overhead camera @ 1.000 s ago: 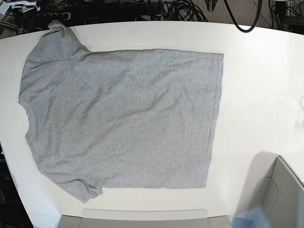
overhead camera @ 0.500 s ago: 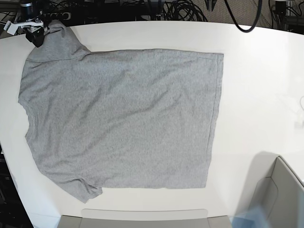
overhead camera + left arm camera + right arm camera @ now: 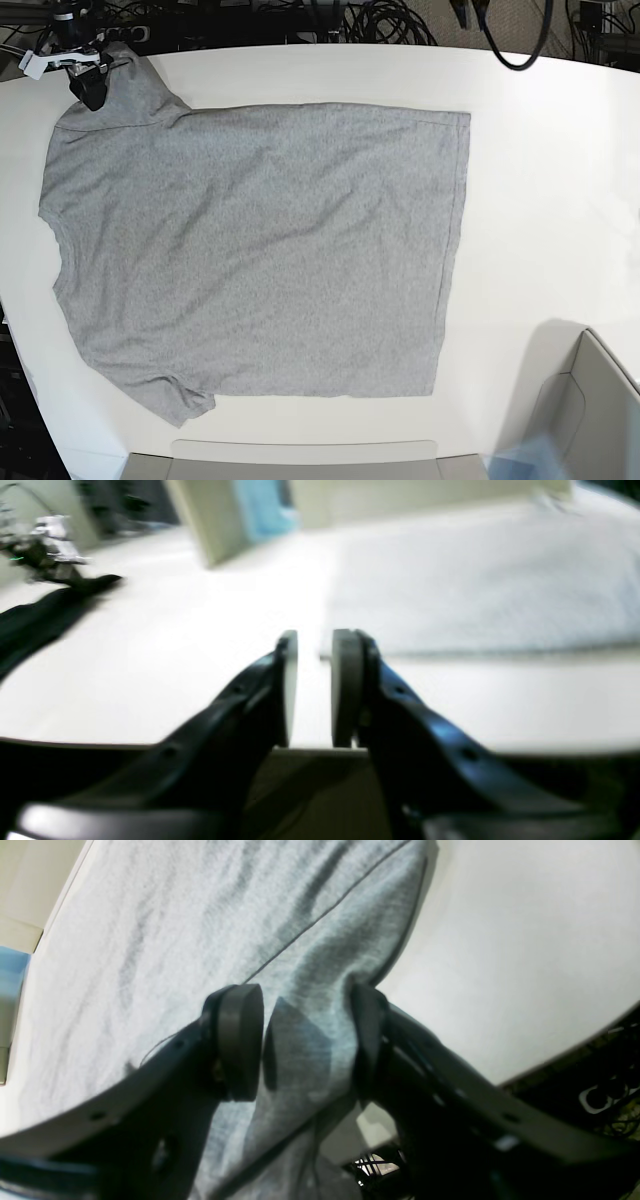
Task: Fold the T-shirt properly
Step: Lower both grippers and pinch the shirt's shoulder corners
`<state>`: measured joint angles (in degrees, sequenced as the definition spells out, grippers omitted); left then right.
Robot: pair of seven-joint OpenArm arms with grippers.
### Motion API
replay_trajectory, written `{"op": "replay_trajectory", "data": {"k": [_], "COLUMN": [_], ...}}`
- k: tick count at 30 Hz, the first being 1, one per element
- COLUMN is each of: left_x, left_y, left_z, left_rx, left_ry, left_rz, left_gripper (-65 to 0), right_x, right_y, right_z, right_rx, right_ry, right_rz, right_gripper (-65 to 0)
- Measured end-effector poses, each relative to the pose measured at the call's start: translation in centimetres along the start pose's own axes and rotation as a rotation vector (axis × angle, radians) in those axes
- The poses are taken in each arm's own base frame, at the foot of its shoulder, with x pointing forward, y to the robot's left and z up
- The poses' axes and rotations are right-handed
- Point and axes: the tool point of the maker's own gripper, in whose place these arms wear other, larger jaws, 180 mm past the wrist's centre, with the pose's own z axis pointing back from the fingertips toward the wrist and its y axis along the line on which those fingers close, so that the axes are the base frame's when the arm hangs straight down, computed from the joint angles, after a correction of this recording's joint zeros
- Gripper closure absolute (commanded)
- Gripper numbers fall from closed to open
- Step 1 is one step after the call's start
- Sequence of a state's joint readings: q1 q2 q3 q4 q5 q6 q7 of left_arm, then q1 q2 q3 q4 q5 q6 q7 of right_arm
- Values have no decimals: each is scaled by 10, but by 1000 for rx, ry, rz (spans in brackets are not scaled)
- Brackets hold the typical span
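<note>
1. Nearest the base camera, along the lower edge, a pale grey box (image 3: 590, 400) stands at the right corner, with something blue at its foot.
2. Next comes the T-shirt (image 3: 260, 260), heather grey with its plain side up, spread flat on the white bench (image 3: 550, 200). The neck opening lies toward the left of the base view and the hem toward the right. One sleeve points to the near edge, the other to the far left corner.
3. The cloth is mostly smooth, with shallow wrinkles across the body. No lettering shows.
4. At the far left corner, the right gripper (image 3: 88, 78) is at the far sleeve. In the right wrist view, the right gripper (image 3: 305, 1040) has its fingers (image 3: 240, 1040) set wide, one on each side of a raised ridge of sleeve fabric. The fabric touches the inner face of one finger, while a gap shows beside the other, so the cloth is not pinched.
5. The left gripper (image 3: 314, 680) appears at the top edge of the base view, right of centre, and in its own wrist view, which is blurred. Its fingers (image 3: 345, 680) stand narrowly apart with nothing between them, over bare bench near an edge of the shirt.
6. Beyond the bench's far rim, dark cables (image 3: 390, 20) lie in a tangle.
</note>
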<state>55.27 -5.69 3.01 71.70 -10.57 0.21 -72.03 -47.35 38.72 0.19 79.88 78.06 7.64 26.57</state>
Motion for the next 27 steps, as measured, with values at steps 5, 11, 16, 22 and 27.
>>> {"op": "replay_trajectory", "data": {"k": [5,11,16,22,27], "left_x": [-8,-9,-33,-56,-74], "left_y": [-2,-13,0,-1,-1], "left_z": [-29,-71,-103,-121,-133], "left_rx": [-58,-79,-34,-13,18], "left_ry": [128,326,501,581,650], "left_rz": [119,415,560,625,685], "left_gripper": [-167,-167,-167,-167,-167], "right_x": [-4,-5,-6,-7,-7], "right_y": [0,0,0,-1,-2], "right_z": [3,4,4,7,7], "right_rx": [-5,0,-1,-4,-6], "right_ry": [-11,-4,-5,1,4], "right_rz": [-20,-16,-19,-15,-15], "right_gripper": [-285,-285,-285,-285,-285]}}
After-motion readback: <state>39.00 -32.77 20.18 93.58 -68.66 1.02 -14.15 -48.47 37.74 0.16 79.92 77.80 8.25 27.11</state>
